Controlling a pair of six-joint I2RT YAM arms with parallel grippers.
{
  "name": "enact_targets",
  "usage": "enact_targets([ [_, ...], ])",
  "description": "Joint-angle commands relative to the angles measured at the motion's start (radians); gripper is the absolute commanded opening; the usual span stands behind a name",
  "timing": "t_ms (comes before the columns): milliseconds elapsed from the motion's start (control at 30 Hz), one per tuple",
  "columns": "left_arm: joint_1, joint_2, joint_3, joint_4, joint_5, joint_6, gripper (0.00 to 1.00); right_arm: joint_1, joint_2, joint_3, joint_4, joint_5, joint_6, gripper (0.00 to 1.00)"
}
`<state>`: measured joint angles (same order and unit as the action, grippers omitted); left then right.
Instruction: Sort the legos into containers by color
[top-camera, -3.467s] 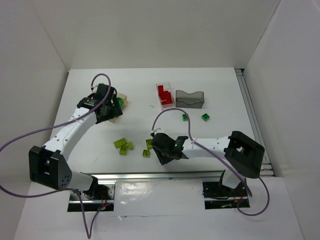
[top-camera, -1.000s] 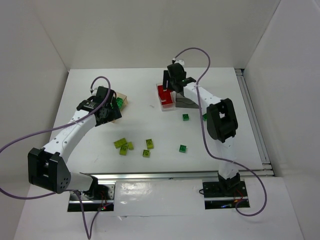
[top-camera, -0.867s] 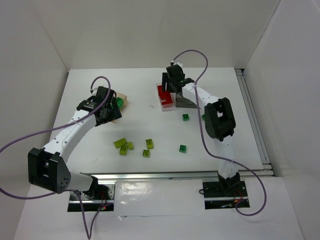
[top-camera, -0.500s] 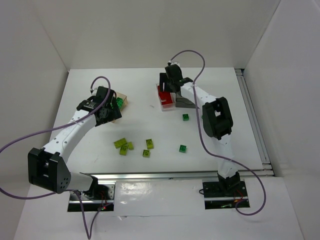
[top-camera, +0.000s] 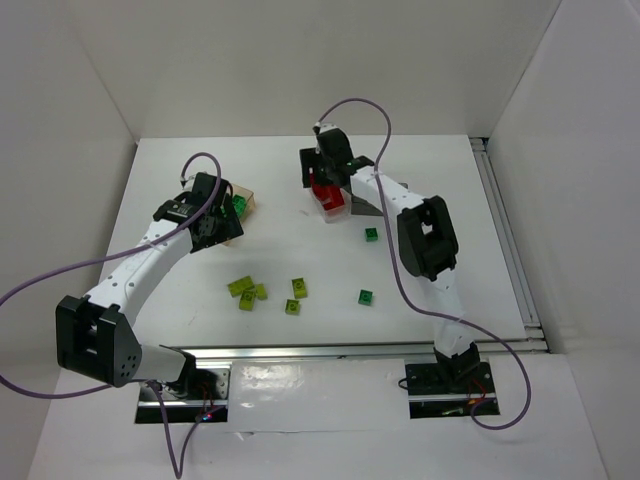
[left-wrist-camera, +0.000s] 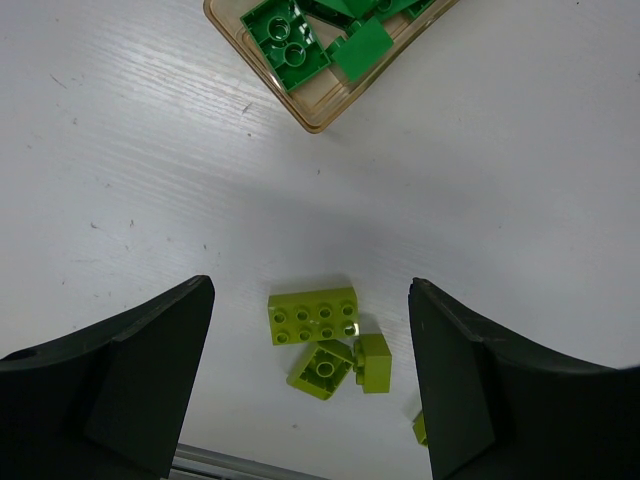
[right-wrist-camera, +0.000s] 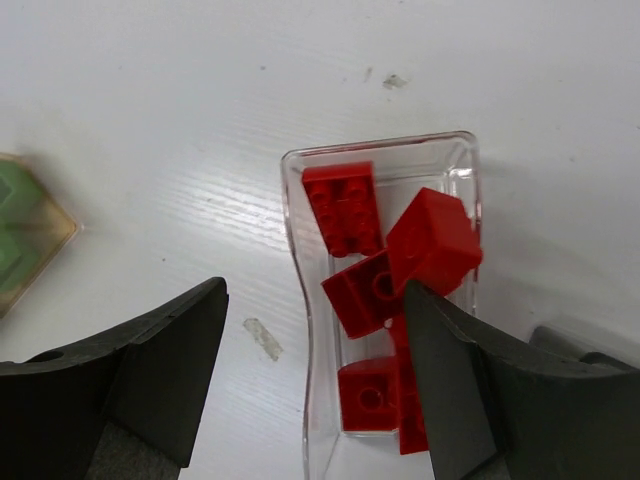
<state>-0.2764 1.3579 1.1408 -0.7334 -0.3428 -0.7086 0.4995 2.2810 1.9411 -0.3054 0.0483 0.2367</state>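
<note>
legos in red (right-wrist-camera: 430, 240) fill the clear container (right-wrist-camera: 295, 230), which stands toward the far edge of the table (top-camera: 480, 220), near its middle. the right gripper (right-wrist-camera: 312, 300) hangs directly above that box with its jaws well apart and nothing between them. the red pile shows in the gap and under one finger, with one brick lying tilted on top. the smoky grey container (top-camera: 362, 209) sits just beside the clear one, mostly hidden by the arm.

the left gripper (left-wrist-camera: 310, 290) hovers over the left part of the table, its jaws spread wide and empty. the tan container (left-wrist-camera: 300, 115), holding dark green legos (left-wrist-camera: 285, 40), lies beyond its fingertips. three lime legos (left-wrist-camera: 312, 315) lie clustered on the bare table below the gap between the fingers. from above, two more lime bricks (top-camera: 299, 288) and two loose dark green bricks (top-camera: 371, 234) lie between the middle and the near edge.
</note>
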Motion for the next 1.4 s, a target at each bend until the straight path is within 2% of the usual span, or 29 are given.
enact_targets([
  [0, 0.005, 0.004, 0.02, -0.003, -0.016, 0.008, 0.88, 0.024, -0.024, 0.015, 0.055, -0.025, -0.069, 0.78],
  [133, 0.005, 0.014, 0.02, -0.003, -0.016, 0.008, 0.88, 0.036, -0.094, -0.106, 0.158, -0.005, -0.079, 0.78],
  [367, 0.005, 0.023, 0.02, -0.003, -0.007, 0.008, 0.88, 0.036, -0.115, -0.149, 0.189, 0.09, -0.05, 0.77],
  [567, 0.014, 0.014, 0.02, -0.003, -0.016, 0.008, 0.88, 0.036, -0.202, -0.238, 0.291, 0.114, -0.05, 0.77],
  [767, 0.014, 0.024, 0.03, -0.003, -0.007, 0.008, 0.88, 0.027, -0.212, -0.26, 0.292, 0.16, -0.017, 0.77],
  [933, 0.014, 0.024, 0.03, -0.003, -0.016, 0.008, 0.88, -0.005, -0.141, -0.173, 0.221, 0.182, 0.029, 0.83],
  [1067, 0.014, 0.024, 0.02, -0.003, -0.016, 0.008, 0.88, -0.024, -0.097, -0.133, 0.187, 0.171, 0.053, 0.93],
  [1367, 0.014, 0.033, 0.02, -0.003, -0.016, 0.008, 0.88, -0.033, -0.023, -0.041, 0.157, 0.078, 0.053, 0.93],
])
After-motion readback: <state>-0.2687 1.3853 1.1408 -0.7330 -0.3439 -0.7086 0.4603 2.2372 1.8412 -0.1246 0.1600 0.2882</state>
